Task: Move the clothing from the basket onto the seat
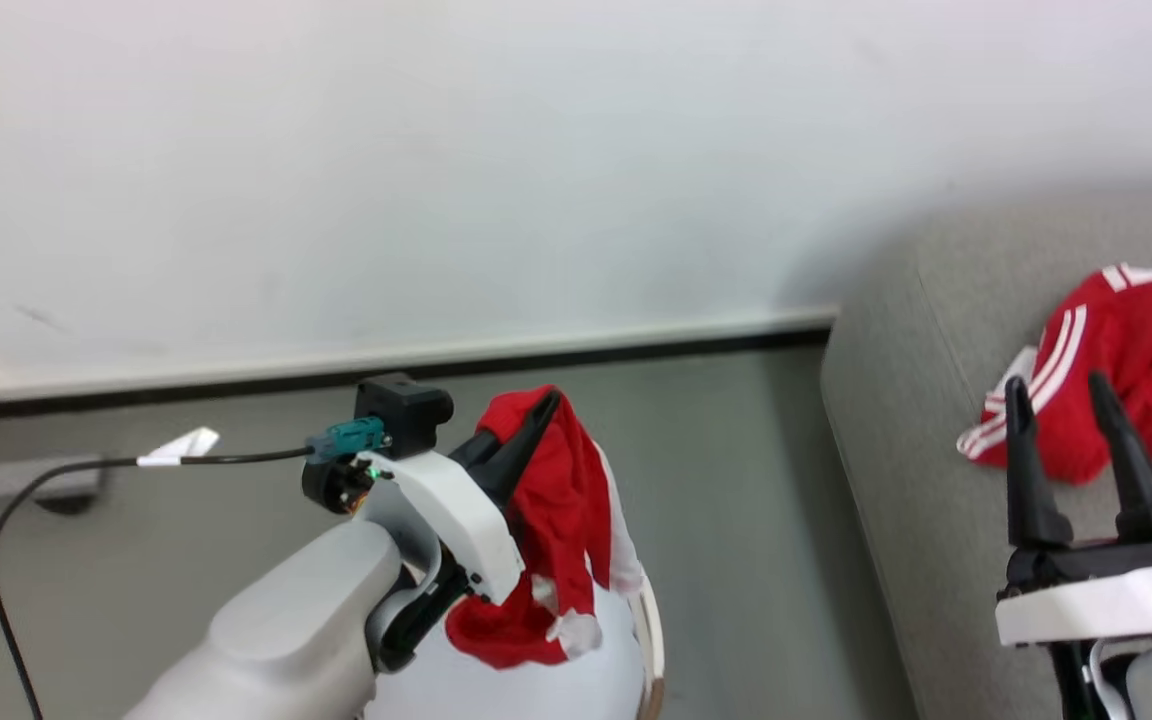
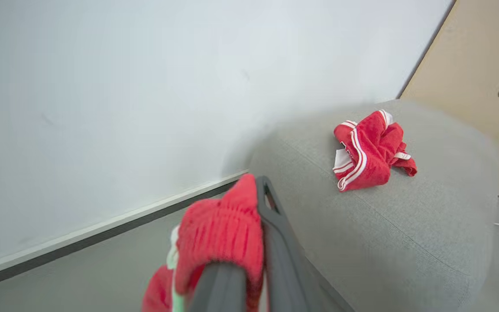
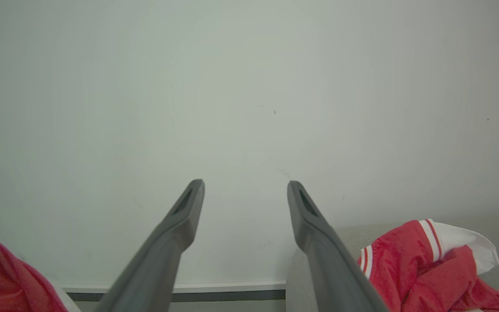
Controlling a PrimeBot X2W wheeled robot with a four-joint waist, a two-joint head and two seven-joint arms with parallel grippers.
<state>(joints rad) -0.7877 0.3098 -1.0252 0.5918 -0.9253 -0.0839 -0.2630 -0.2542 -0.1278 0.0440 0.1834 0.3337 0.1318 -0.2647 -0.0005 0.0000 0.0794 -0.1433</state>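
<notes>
**Left hand** [image 1: 544, 402]: in the head view at about 7 o'clock of centre, fingers pointing toward 1 o'clock. The fingers are pressed together, clamped on a fold of the hanging garment [image 1: 564, 520].

**Hanging garment:** red clothing with white edging. It drapes from the fingertips toward 6 o'clock, clear of the floor [image 1: 736, 480]. In the left wrist view it is wrapped over one finger [image 2: 221, 234].

**Basket** [image 1: 652, 640]: pale body with a tan rim, cut off by the bottom edge, at 6 o'clock of the hanging garment. Whether the cloth's lower end touches it cannot be told, and its contents are hidden.

**Seat** [image 1: 926, 450]: light-grey sofa with a rounded edge, filling 3 to 5 o'clock of the head view, at 3 o'clock of the basket.

**Laid garment** [image 1: 1126, 360]: red clothing with white stripes, crumpled, resting on the seat's top surface.

**Right hand** [image 1: 1058, 390]: at 4 o'clock of the head view, fingers pointing to 12 o'clock. The fingers are spread apart with nothing between them. In the right wrist view the laid garment lies at 5 o'clock of the fingers, apart from them.

**Cable** [image 1: 56, 480]: black with a white tag, running from the left wrist toward 9 o'clock.

**Wall** [image 1: 436, 150]: plain white, with a baseboard at its foot.
</notes>
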